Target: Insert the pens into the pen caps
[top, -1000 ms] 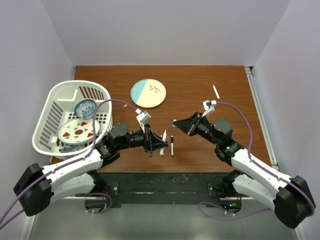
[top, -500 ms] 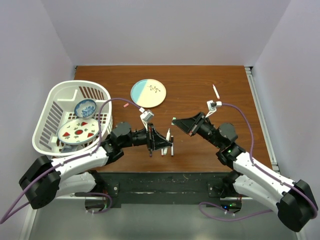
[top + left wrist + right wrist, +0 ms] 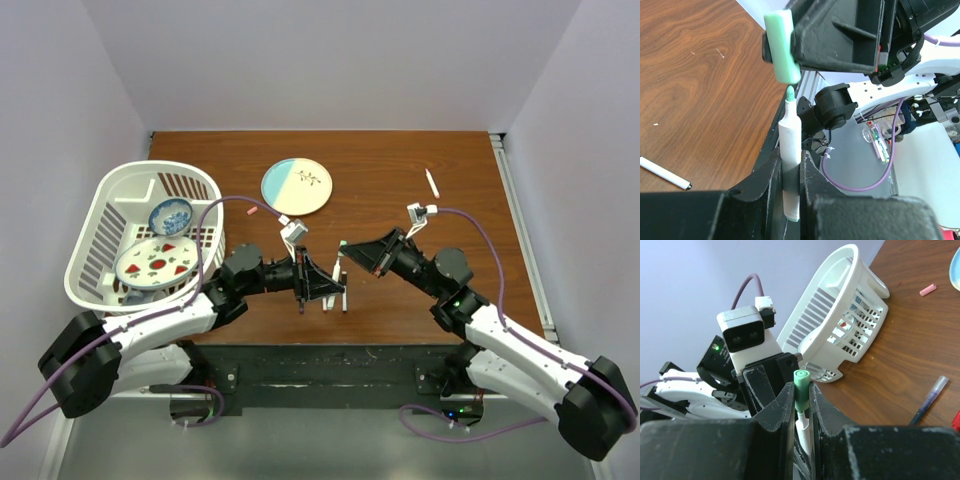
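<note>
My left gripper (image 3: 790, 165) is shut on a white pen (image 3: 790, 145) with a green tip, held upright. My right gripper (image 3: 801, 395) is shut on a green pen cap (image 3: 801, 385). In the left wrist view the green cap (image 3: 782, 47) hangs just above the pen's tip, almost touching. From above, the two grippers meet over the table's front middle, left gripper (image 3: 328, 285) below right gripper (image 3: 350, 250). Two more pens (image 3: 344, 297) lie under them, and another white pen (image 3: 431, 183) lies far right.
A white basket (image 3: 100, 215) with dishes stands at the left. A round plate (image 3: 297, 186) sits at the back centre. A pink cap (image 3: 927, 289) and a dark pen (image 3: 929, 401) lie on the wood. A white pen with a black tip (image 3: 662, 172) lies beside my left gripper.
My left gripper moved right with the pen, then held still. My right gripper came left and higher, bringing the green cap close to the pen's tip.
</note>
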You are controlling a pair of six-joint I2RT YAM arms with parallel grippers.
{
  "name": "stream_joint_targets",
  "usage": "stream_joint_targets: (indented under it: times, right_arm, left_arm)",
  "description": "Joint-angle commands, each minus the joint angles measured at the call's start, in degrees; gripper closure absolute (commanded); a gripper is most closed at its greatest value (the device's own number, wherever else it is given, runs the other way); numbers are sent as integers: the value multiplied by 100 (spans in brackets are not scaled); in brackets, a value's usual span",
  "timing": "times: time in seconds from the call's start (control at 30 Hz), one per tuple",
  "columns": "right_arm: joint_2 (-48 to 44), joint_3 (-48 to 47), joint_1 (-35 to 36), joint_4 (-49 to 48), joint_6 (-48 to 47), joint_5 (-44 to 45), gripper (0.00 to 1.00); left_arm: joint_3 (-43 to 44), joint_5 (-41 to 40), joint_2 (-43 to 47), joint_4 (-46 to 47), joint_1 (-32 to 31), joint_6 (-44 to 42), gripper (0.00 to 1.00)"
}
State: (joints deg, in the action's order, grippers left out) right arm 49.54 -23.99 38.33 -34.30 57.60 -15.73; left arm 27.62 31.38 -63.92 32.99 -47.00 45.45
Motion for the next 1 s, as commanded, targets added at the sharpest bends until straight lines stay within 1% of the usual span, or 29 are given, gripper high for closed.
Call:
stream_joint_targets:
  times: [0.0, 0.23, 0.37, 0.5, 0.6, 0.83, 0.9, 0.97]
  right_arm:
    - [21, -150, 96, -147, -205, -71, 100]
    - [30, -168, 298, 81, -451, -71, 100]
    - [-145, -1, 368, 319, -689, 43, 100]
    - [-234, 280, 404, 48, -750, -70, 100]
    - [-295, 360, 421, 108, -760, -132, 100]
    - [-427, 535, 640, -85, -575, -185, 100]
    - [-454, 649, 720, -155, -522, -176, 96]
    - [-524, 694, 782, -156, -531, -238, 89]
  left_arm:
    - [192, 88, -24, 260, -11, -72, 100]
    - [191, 71, 20, 199, -2, -106, 100]
    - [209, 0, 134, 58, -2, -168, 100]
    - [227, -26, 213, 5, -2, -203, 100]
    - [218, -79, 292, 5, -11, -203, 100]
    - [271, -61, 310, 137, -11, -203, 100]
    - [288, -35, 328, 155, -2, -195, 100]
    - [332, -18, 345, 137, -11, -212, 100]
